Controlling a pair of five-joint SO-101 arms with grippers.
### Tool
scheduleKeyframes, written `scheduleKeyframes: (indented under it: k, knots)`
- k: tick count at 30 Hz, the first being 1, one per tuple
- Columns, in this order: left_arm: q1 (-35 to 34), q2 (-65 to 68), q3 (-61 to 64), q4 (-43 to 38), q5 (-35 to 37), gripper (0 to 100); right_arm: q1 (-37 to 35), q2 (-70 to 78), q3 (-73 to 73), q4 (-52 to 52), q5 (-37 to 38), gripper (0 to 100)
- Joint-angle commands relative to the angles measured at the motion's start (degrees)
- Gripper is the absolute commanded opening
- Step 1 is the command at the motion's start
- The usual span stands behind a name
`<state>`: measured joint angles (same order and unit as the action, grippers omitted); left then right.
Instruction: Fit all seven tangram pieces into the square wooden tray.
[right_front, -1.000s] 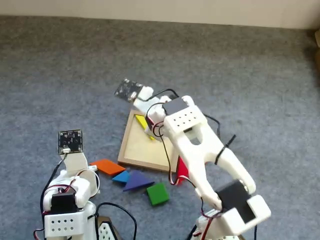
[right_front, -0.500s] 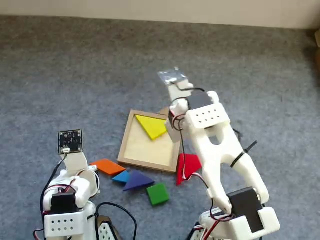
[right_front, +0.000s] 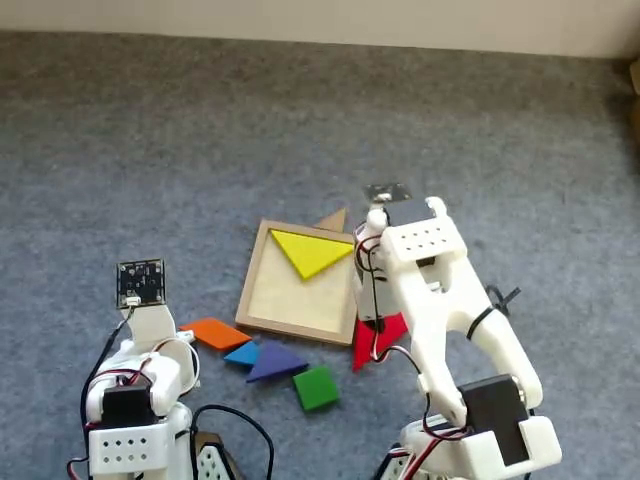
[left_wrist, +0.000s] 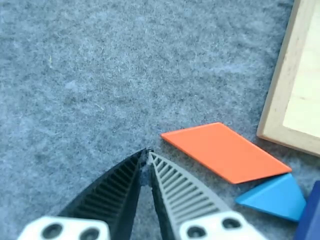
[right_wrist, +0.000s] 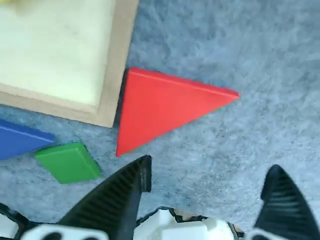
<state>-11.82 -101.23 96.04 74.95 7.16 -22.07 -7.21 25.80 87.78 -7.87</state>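
The square wooden tray (right_front: 262, 300) lies mid-table with a yellow triangle (right_front: 310, 250) flat along its far edge. A tan triangle (right_front: 332, 220) sits just behind the tray. The red triangle (right_wrist: 160, 105) lies on the carpet against the tray's right rim (right_wrist: 117, 60), partly under the right arm (right_front: 430, 290). My right gripper (right_wrist: 210, 175) hangs open just short of it, holding nothing. In front of the tray are the orange parallelogram (left_wrist: 225, 152), blue triangle (left_wrist: 275, 197), purple triangle (right_front: 275, 362) and green square (right_wrist: 67, 161). My left gripper (left_wrist: 147, 154) is shut and empty beside the orange piece.
Grey carpet covers the whole table. The left arm (right_front: 130, 400) stays folded at the front left corner. Open carpet stretches to the left of the tray and behind it.
The right arm swung from the tray's far left corner to the right and drew back over the red triangle, leaving the yellow triangle in the tray. The left arm kept still.
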Motion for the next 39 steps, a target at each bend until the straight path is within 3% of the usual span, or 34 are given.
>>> scheduleKeyframes:
  k: [1, 17, 31, 39]
  knots:
    - [0.6, -3.0, 1.1, 0.3, -0.5, 1, -0.2, -2.9, -0.2, -0.3, -7.2, 29.5]
    - [0.6, -3.0, 1.1, 0.3, -0.5, 1, -4.9, -2.8, 17.4, -34.4, -30.9, 29.6]
    - [0.6, -3.0, 1.1, 0.3, -0.5, 1, -4.6, 3.6, 22.1, -42.6, -33.1, 29.6]
    - [0.6, -3.0, 1.1, 0.3, -0.5, 1, 1.6, 6.3, 20.1, -43.5, -32.2, 29.3]
